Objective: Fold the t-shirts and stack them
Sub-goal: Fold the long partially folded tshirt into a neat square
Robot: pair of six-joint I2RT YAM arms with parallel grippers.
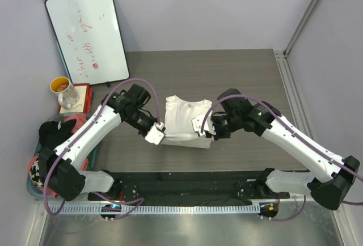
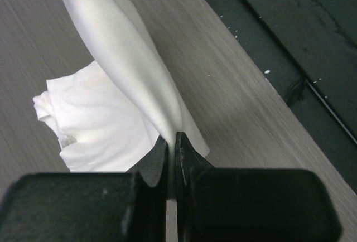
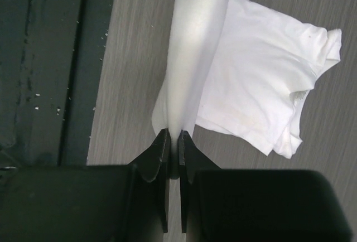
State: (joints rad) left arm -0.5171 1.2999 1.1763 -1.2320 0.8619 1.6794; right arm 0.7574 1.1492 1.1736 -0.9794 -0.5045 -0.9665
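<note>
My left fingers (image 2: 173,140) and right fingers (image 3: 173,137) each pinch tight a near corner of the white t-shirt (image 1: 184,115), mid desk (image 1: 238,70), its near edge lifted. I judge a later fold underway. The black shirt (image 1: 55,134) and pink-red shirt (image 1: 72,122) wait unfolded past the left edge.

It is a robotics lab cell: pale partition walls (image 1: 198,8) on metal posts (image 1: 309,11), a handwritten whiteboard (image 1: 87,38), a wood-grain bench (image 1: 227,70).
</note>
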